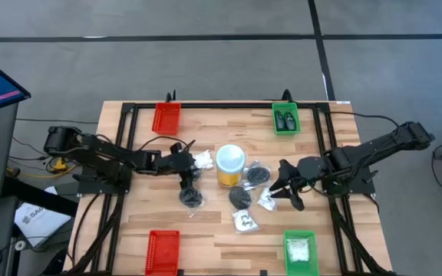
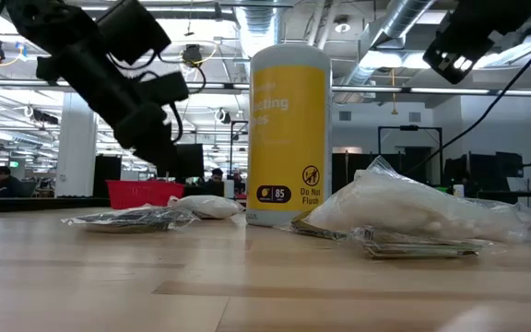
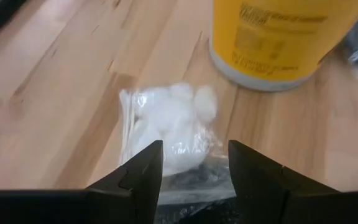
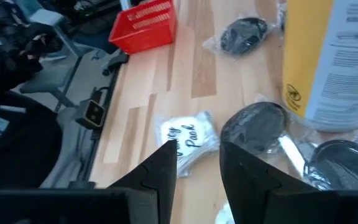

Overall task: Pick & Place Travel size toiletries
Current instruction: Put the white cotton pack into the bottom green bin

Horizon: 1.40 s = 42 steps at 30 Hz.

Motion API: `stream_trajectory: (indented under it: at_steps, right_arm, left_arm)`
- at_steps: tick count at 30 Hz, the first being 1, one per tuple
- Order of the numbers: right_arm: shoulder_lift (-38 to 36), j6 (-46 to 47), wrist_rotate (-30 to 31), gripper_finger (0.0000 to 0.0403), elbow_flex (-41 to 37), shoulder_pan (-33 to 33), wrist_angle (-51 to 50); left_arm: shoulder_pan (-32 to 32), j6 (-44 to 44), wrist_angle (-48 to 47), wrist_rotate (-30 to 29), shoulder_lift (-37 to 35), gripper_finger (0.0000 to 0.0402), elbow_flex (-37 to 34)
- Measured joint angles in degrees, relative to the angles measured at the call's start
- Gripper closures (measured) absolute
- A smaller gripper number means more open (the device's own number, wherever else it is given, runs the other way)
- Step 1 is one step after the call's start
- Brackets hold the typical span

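Small toiletry items lie around the yellow jar (image 1: 230,165) in the middle of the table. A clear packet with white contents (image 3: 173,127) lies left of the jar and also shows in the high view (image 1: 203,159). My left gripper (image 3: 194,152) is open just above it, a finger on either side, and shows in the high view (image 1: 186,167). My right gripper (image 1: 286,185) is open and empty right of the jar. Past it lie a printed white packet (image 4: 188,140) and a bagged black round piece (image 4: 253,127). More black pieces (image 1: 192,197) (image 1: 240,197) lie near the jar.
Red trays stand at the far left (image 1: 167,117) and near left (image 1: 162,249). A green tray (image 1: 285,117) at the far right holds small dark bottles. A green tray (image 1: 300,249) at the near right holds white packets. A black frame rail (image 1: 121,153) runs along the table's sides.
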Motion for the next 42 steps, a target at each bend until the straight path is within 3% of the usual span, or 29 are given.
stream_trajectory:
  at_steps: [15, 23, 27, 32, 42]
  right_arm:
    - [5.8, -2.6, 0.0, 0.0290, 0.0, -2.9, 0.1]
    - [6.5, -2.8, 0.0, 0.0290, 0.0, -2.9, 0.5]
    - [6.5, -2.8, 0.0, 0.0290, 0.0, -2.9, 1.3]
    - [6.5, -2.8, 0.0, 0.0290, 0.0, -2.9, 1.4]
    - [10.8, -5.4, 0.7, 0.0290, 0.0, -2.8, 4.2]
  left_arm:
    - [0.1, 0.0, 1.3, -0.5, 5.4, 0.0230, 0.0]
    - [0.1, -0.2, 2.4, -3.5, 9.6, 0.0235, 0.0]
    - [0.1, -0.2, 2.6, -3.8, 9.9, 0.0281, 0.1]
    - [0.1, -0.2, 2.6, -3.7, 9.3, 0.0383, 0.1]
    - [0.1, -0.6, 3.1, -4.3, 9.3, 0.0401, 0.1]
